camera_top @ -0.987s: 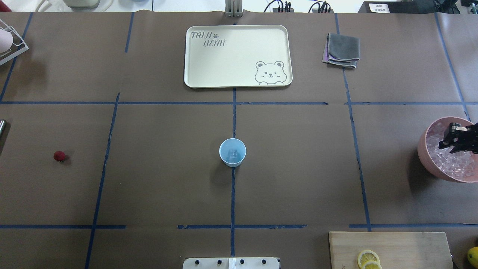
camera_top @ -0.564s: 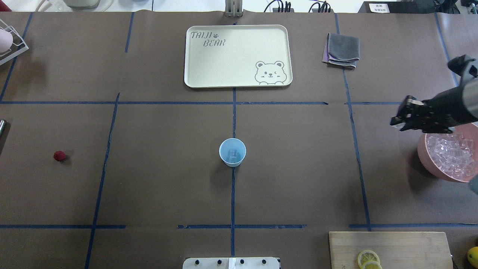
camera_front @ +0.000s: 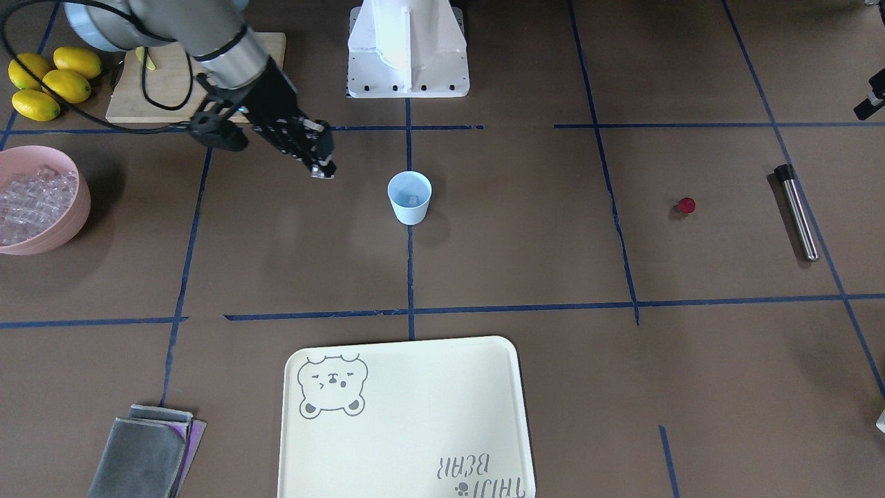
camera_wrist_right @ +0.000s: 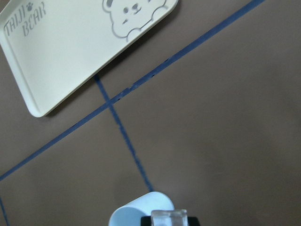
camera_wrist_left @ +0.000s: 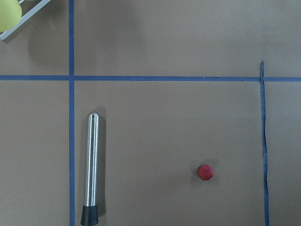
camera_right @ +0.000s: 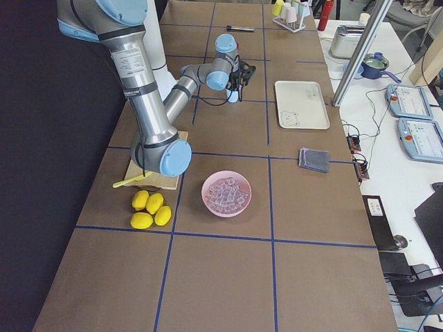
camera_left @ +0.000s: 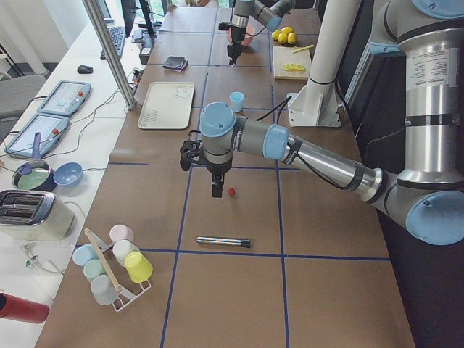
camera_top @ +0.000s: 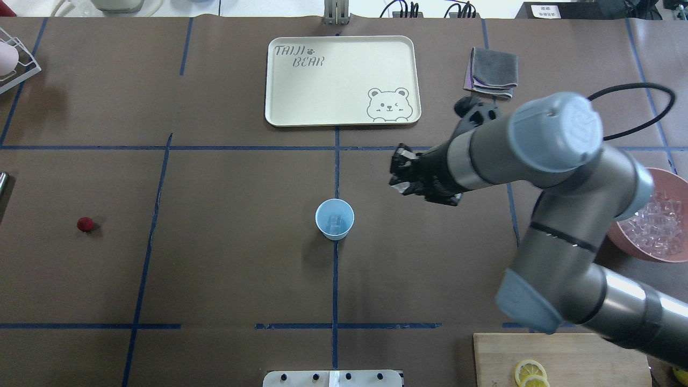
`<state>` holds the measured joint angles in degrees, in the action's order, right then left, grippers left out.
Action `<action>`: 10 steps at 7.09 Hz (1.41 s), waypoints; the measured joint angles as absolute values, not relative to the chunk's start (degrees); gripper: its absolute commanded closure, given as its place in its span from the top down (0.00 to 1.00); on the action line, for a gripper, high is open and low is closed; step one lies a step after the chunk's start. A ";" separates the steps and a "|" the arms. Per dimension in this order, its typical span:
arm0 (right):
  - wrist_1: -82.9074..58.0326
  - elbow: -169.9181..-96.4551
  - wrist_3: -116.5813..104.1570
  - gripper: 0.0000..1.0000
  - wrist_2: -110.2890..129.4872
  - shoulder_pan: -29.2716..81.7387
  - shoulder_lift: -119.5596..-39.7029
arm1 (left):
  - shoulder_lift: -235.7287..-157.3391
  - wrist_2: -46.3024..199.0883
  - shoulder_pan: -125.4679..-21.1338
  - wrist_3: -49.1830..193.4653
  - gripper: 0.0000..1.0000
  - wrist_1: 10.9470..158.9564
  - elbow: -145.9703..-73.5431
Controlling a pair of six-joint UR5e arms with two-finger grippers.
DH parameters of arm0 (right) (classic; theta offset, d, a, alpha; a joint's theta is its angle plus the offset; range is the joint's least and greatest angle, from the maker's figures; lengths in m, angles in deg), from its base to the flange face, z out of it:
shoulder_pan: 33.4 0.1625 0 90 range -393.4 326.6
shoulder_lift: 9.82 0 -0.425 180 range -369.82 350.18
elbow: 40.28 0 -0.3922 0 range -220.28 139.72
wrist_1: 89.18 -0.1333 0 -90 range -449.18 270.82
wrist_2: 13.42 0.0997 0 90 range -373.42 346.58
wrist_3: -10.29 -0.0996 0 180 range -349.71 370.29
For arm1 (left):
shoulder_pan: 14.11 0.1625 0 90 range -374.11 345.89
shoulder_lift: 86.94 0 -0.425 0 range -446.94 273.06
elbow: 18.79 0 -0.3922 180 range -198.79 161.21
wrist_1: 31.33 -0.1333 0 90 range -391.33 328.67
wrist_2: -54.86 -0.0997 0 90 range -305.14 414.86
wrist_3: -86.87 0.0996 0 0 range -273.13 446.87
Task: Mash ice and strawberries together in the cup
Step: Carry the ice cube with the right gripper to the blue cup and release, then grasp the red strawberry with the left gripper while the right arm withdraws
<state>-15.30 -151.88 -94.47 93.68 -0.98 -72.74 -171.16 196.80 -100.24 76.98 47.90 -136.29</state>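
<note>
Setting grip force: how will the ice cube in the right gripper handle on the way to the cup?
The ice cube, pinched in the right gripper, looks clear and glossy, so probably slick and apt to slip out. It is small, so likely light. Hard-edged, it may bounce off the cube lying in the cup.

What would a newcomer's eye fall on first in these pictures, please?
The big grey right arm reaches in, its gripper pinching a clear ice cube just short of the blue cup at the centre. Far to either side sit a pink bowl heaped with ice and one tiny red strawberry.
</note>
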 measured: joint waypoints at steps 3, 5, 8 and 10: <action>-14.91 -144.89 -97.57 0.43 84.65 -8.34 -65.58 | -171.15 196.80 -100.24 75.98 1.00 48.03 -136.55; -15.03 -143.79 -97.70 1.00 82.92 -9.71 -65.24 | -171.14 196.80 -100.24 75.90 1.00 47.98 -136.76; -14.79 -144.22 -97.61 1.00 82.84 -9.45 -65.32 | -171.27 196.79 -99.18 74.07 1.00 47.98 -136.57; -12.06 -149.59 -96.75 1.00 88.54 -3.14 -67.94 | -172.84 195.21 -91.38 66.06 1.00 50.73 -136.49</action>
